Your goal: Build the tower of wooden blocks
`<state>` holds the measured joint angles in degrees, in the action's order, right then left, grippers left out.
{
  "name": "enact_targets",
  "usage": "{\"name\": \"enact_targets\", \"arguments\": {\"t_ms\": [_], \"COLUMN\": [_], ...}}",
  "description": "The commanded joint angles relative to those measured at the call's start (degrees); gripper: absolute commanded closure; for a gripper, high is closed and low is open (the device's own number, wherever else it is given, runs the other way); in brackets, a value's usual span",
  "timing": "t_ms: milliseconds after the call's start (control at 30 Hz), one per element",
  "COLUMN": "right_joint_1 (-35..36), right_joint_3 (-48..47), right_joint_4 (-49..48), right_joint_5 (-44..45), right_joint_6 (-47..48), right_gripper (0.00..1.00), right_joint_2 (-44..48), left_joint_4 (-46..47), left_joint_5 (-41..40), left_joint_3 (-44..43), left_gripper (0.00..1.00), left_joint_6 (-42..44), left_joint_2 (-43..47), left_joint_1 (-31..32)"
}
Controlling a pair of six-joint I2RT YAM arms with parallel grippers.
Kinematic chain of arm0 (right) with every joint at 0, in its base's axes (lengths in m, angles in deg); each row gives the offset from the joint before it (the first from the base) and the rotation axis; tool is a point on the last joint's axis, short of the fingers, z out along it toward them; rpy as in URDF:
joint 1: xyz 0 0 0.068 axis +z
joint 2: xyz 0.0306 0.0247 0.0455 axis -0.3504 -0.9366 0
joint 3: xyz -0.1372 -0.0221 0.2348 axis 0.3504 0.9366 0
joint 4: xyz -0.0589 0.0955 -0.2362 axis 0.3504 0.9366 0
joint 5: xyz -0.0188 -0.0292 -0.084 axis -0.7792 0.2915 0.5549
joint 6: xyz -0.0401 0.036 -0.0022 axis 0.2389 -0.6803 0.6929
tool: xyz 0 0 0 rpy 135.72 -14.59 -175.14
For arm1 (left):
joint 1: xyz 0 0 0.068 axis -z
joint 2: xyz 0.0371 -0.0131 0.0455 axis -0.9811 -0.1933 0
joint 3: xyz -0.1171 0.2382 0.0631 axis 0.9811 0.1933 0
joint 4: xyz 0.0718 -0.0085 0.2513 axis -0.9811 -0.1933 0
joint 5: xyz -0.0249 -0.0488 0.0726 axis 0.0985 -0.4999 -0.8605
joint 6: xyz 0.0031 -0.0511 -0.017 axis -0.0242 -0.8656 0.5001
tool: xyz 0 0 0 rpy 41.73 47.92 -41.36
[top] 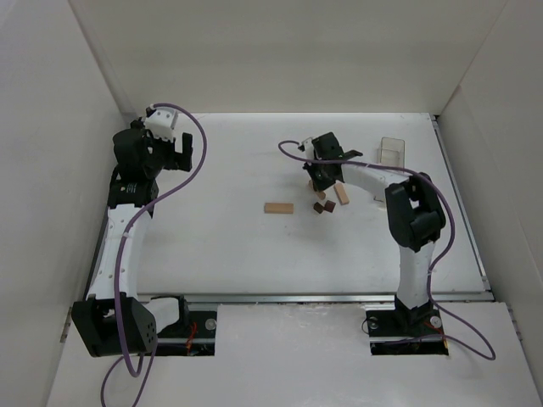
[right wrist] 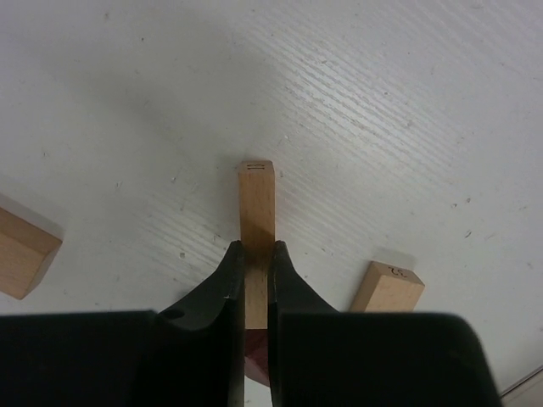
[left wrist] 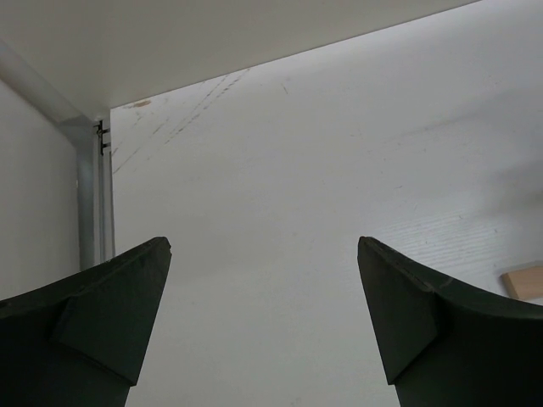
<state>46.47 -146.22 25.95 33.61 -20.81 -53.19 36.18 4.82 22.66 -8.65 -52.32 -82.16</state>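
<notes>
In the right wrist view my right gripper (right wrist: 255, 251) is shut on a light tan wooden bar (right wrist: 256, 199), both fingers pressed to its long sides. A dark reddish-brown piece (right wrist: 257, 360) shows between the jaws behind the bar. Two more tan blocks lie on either side, one to the left (right wrist: 24, 253) and one to the right (right wrist: 389, 289). From above, the right gripper (top: 321, 181) hangs over the cluster of a tan block (top: 341, 193) and dark pieces (top: 323, 206). A separate tan bar (top: 278, 208) lies to their left. My left gripper (left wrist: 265, 248) stands open over bare table at the far left (top: 174, 146).
A clear plastic box (top: 391, 150) stands at the back right, close behind the right arm. White walls close in the table on the left, back and right. A tan block's end (left wrist: 526, 281) shows at the right edge of the left wrist view.
</notes>
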Motion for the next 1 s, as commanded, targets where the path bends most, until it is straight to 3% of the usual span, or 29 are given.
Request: {"name": "enact_targets", "arguments": {"t_ms": [0, 267, 467, 600, 633, 767, 967], "right_joint_1": [0.15, 0.15, 0.15, 0.93, 0.94, 6.55, 10.95], "right_joint_3": [-2.43, -4.37, -5.07, 3.87, 6.68, 21.43, 23.14], "right_joint_4": [0.34, 1.57, -3.86, -19.92, -29.18, -49.16, -53.89], "right_joint_5": [0.78, 1.31, 2.36, 0.0, -0.62, 0.33, 6.22], "right_joint_6": [-0.27, -0.27, -2.73, -7.02, -7.56, -7.57, -7.56], "right_gripper": [1.0, 1.0, 1.0, 1.0, 1.0, 1.0, 1.0], "right_joint_2": [-2.43, -3.04, 8.16, 22.33, 25.14, 33.95, 35.18], "left_joint_4": [0.69, -1.07, -2.74, -4.05, -4.93, -8.1, -13.71], "left_joint_5": [3.76, 8.07, 11.84, 13.6, 13.61, 12.21, 12.2], "left_joint_3": [-0.91, -0.91, -2.67, -5.91, -8.27, -14.43, -25.5], "left_gripper": [0.1, 0.13, 0.16, 0.19, 0.2, 0.22, 0.2], "left_joint_6": [-0.96, 1.32, 3.44, 3.44, 3.44, 1.6, -6.84], "left_joint_2": [1.64, 1.64, 1.64, 1.12, 0.07, -3.01, -10.03], "left_joint_1": [0.24, 0.24, 0.24, 0.76, 1.81, 6.11, 12.7]}}
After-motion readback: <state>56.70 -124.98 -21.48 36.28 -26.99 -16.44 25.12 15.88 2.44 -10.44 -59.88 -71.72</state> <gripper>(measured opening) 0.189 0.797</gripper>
